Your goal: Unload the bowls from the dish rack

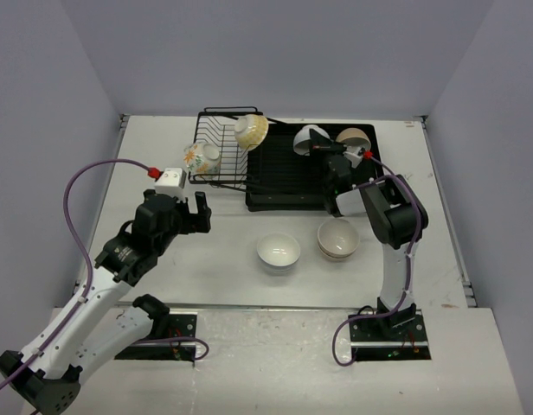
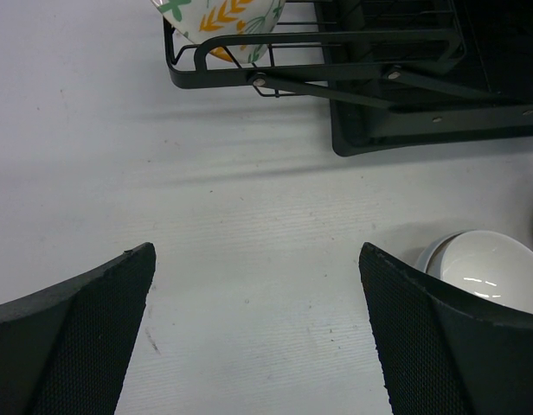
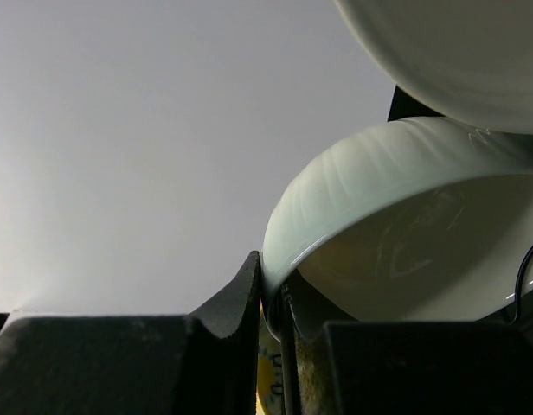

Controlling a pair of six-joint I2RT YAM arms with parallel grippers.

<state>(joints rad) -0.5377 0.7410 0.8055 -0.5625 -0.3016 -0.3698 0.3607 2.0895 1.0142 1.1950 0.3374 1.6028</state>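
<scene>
On the desk, the dish rack stands far; nearer lie a lone bowl and, right of it, stacked bowls.

White table fills the middle, matte with a few small scuffs, and it runs right up to plain pale lavender-grey panels. There's the far wall across the back, left wall and right wall closing in on either side. A separate white ledge lines the near edge. Light is soft and even, shadows faint.
</scene>
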